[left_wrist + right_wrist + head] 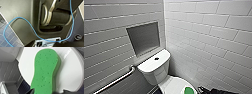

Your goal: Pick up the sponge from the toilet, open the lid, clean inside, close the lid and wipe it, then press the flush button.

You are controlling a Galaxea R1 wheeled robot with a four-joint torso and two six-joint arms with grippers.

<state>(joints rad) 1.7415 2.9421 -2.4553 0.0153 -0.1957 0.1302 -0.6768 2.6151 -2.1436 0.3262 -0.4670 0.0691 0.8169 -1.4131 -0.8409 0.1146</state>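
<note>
1. The left wrist camera faces the robot's own dark housing (22, 15), with a blue cable (31, 26) looped across it and dark blue floor tiles (7, 37) beside it. The left tool is fully open. I judge that arm to be tucked at the body, well apart from the toilet.
2. The right tool (48, 91) is released. Its two dark tips stand apart, one on each side of the sponge's near rounded end, and I cannot tell whether either one touches it. In the head view the right arm comes in at about 4 o'clock. It is plainly the nearer arm.
3. The sponge (45, 70) lies flat on the closed lid (72, 72). From the right tool it lies dead ahead at 12 o'clock, and its long axis runs straight away from the tool. The jaws therefore stand across its narrow width. In the head view it sits just beside the tool, at the tool's 9 o'clock.
4. My judgement is that the pick-up is the step in hand. The tips need to sink to lid level and close across the width.
5. The toilet (159, 75) has its tank at about 11 o'clock from the sponge. The flush button (156, 58) sits in the middle of the tank top.
6. Farther off, a grab bar (116, 80) slants at 9 o'clock of the tank, and a grey wall niche (144, 37) is set into the white tiles at the tank's 12 o'clock.
</note>
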